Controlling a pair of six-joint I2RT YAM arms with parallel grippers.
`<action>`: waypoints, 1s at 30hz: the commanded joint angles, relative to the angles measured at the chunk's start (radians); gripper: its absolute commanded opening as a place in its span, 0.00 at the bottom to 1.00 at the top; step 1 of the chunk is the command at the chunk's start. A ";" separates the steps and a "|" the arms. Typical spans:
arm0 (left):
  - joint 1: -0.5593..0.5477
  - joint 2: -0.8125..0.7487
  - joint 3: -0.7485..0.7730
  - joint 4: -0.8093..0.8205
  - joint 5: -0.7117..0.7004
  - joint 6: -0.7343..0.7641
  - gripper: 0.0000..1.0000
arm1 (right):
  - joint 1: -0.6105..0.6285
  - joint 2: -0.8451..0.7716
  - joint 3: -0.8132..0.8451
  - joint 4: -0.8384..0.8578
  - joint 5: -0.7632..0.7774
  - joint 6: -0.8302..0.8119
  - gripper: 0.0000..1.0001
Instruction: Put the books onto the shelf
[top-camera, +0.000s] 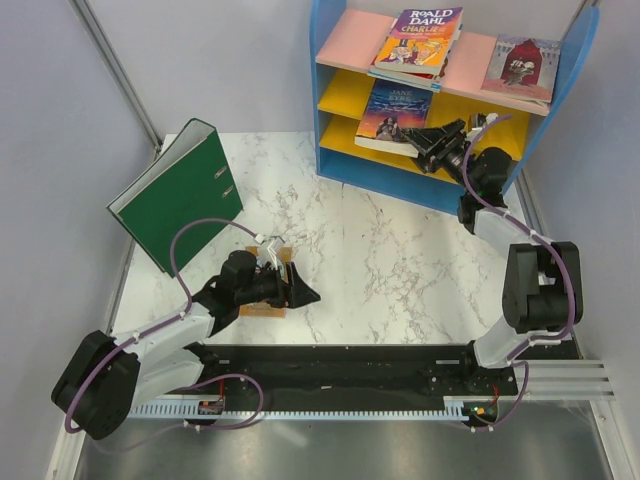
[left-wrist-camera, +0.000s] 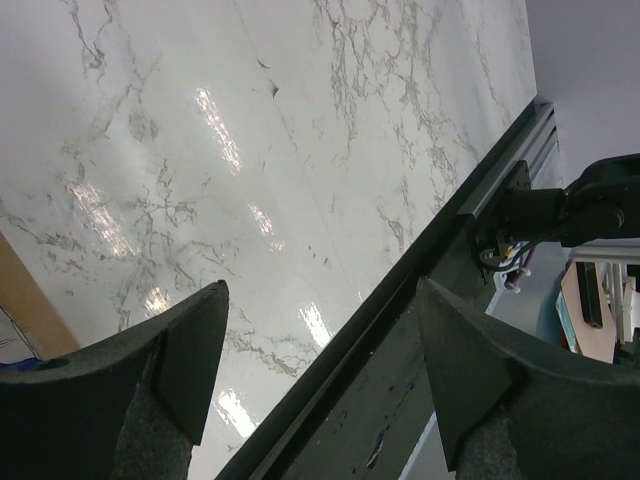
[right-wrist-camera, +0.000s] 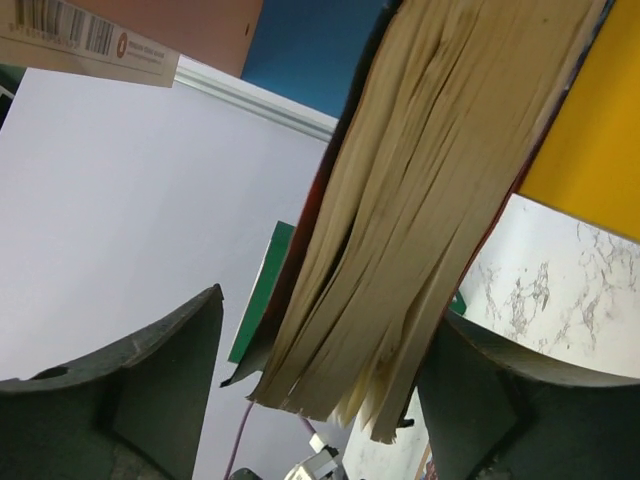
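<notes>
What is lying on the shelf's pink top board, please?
A purple Roald Dahl book on another book, whose cover is hidden, and a separate book to its right.

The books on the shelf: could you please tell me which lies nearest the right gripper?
The dark blue book below the pink top board, the right gripper at its corner; the Roald Dahl book and its neighbour lie on that board.

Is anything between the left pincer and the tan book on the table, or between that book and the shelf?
Nothing visible blocks the left pincer, which is open close by the tan book. Nothing lies on the marble toward the shelf, but the right pincer sits at the dark blue book on the middle board.
</notes>
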 joint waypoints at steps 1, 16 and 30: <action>0.000 -0.012 -0.004 0.042 0.000 -0.019 0.81 | -0.005 -0.065 0.014 0.025 0.021 -0.048 0.81; -0.002 -0.006 -0.006 0.053 0.005 -0.019 0.81 | -0.005 -0.184 -0.109 -0.101 -0.005 -0.141 0.91; -0.002 0.010 -0.003 0.059 0.014 -0.019 0.81 | 0.008 -0.287 -0.184 -0.194 -0.027 -0.181 0.62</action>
